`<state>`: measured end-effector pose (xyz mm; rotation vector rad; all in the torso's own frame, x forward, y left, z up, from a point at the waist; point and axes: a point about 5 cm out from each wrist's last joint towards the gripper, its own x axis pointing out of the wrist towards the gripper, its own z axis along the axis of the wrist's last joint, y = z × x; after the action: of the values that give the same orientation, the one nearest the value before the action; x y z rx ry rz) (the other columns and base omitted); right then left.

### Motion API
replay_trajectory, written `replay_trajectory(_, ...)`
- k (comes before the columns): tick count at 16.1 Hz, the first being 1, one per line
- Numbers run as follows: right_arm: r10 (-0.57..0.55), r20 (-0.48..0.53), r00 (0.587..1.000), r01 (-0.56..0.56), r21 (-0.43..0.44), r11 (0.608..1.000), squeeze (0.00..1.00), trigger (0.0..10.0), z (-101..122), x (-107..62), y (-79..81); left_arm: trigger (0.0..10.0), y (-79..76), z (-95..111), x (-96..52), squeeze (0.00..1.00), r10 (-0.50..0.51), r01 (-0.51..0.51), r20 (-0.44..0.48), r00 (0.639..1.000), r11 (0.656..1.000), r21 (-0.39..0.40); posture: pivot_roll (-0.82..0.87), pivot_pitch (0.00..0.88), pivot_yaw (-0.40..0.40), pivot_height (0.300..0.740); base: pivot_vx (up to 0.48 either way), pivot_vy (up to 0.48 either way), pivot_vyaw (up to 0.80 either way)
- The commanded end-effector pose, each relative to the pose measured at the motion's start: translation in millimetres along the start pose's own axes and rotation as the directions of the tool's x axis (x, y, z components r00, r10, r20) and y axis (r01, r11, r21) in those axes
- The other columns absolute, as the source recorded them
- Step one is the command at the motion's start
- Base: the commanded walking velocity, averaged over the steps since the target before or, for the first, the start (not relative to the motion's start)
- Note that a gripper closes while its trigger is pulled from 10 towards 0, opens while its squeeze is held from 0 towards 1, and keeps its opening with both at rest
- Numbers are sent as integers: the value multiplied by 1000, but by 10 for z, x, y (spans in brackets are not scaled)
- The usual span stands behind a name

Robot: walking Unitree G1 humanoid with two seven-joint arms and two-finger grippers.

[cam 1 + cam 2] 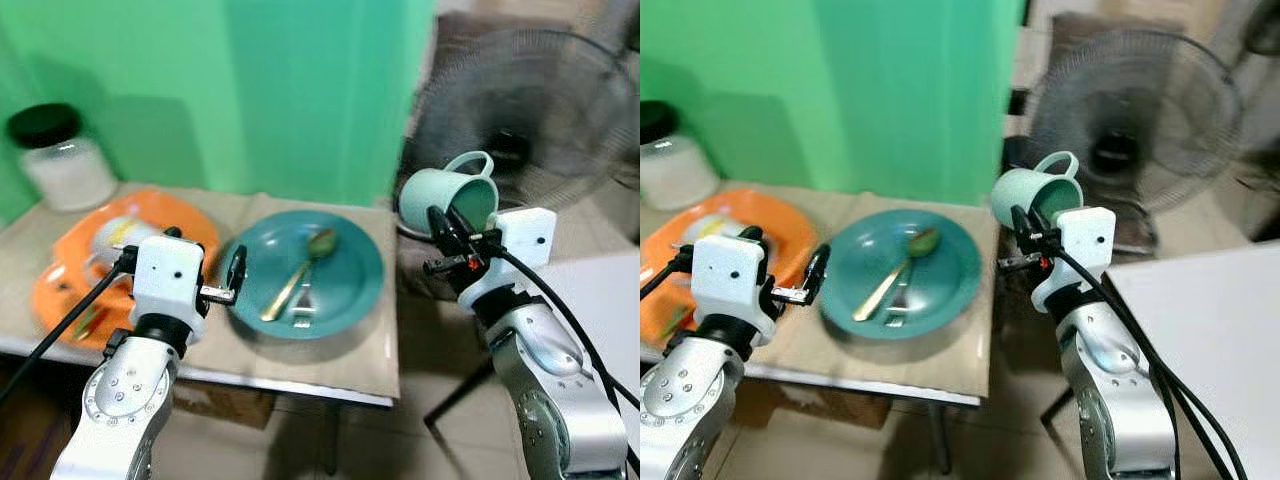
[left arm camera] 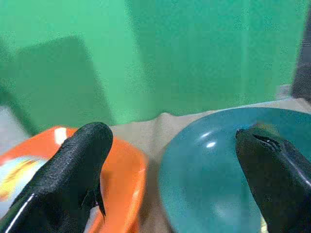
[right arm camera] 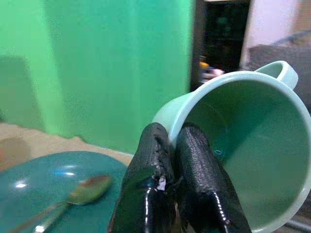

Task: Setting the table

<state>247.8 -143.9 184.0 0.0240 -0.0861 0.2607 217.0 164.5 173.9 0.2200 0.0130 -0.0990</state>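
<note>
A table (image 1: 330, 375) covered in a beige cloth stands against a bright green wall (image 1: 300, 90); on it, near the right end, lies a round teal plate (image 1: 355, 275) holding a gold-coloured metal spoon (image 1: 298, 274), bowl toward the wall, with a second metal utensil, perhaps a fork (image 1: 304, 303), lying just beside the spoon's handle; just beside the plate on its left sits an orange plastic dish (image 1: 70, 290) with a pale cup-like thing inside that is too blurred to name; behind the dish, by the wall, stands a clear glass jar with a black lid (image 1: 60, 155), filled with something white.

The right gripper (image 1: 440, 222) is held in the air off the table's right edge, beyond the plate; its two black fingers (image 3: 194, 179) are pressed together on the rim of a pale green mug with a loop handle (image 1: 452, 192), one finger inside the wall and one outside; the mug is tilted with its mouth facing the robot, and nothing can be seen inside it; behind it stands a dark round electric fan (image 1: 540, 110).

The left gripper (image 1: 205, 262) hovers well above the table between the orange dish and the teal plate, its fingers (image 2: 82, 155) spread wide and holding nothing; one finger is over the dish's edge, the other over the plate's rim.

A white tabletop (image 1: 610, 300) shows at the right.
</note>
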Motion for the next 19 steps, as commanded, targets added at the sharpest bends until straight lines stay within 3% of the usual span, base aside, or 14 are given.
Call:
replay_trajectory(1,-13,4,1000,13,-5,1000,0,10000,16,13,-12,10000,13,28,-6,0,-4,4,8,1000,1000,0,23,0,6,740,0,0,0)
replay_trajectory(10,-25,-34,999,25,13,1000,0,10000,-13,32,-3,10000,22,52,25,0,0,0,8,1000,999,-34,27,0,13,740,0,0,0)
replay_trajectory(17,-23,-24,999,21,-85,996,0,10000,19,77,34,10000,39,46,34,0,4,-4,-1,1000,1000,-17,30,0,6,740,-155,0,0)
replay_trajectory(19,-7,-26,1000,5,-61,998,0,10000,16,80,44,10000,33,48,38,0,-1,1,0,1000,1000,-14,32,0,5,740,0,0,0)
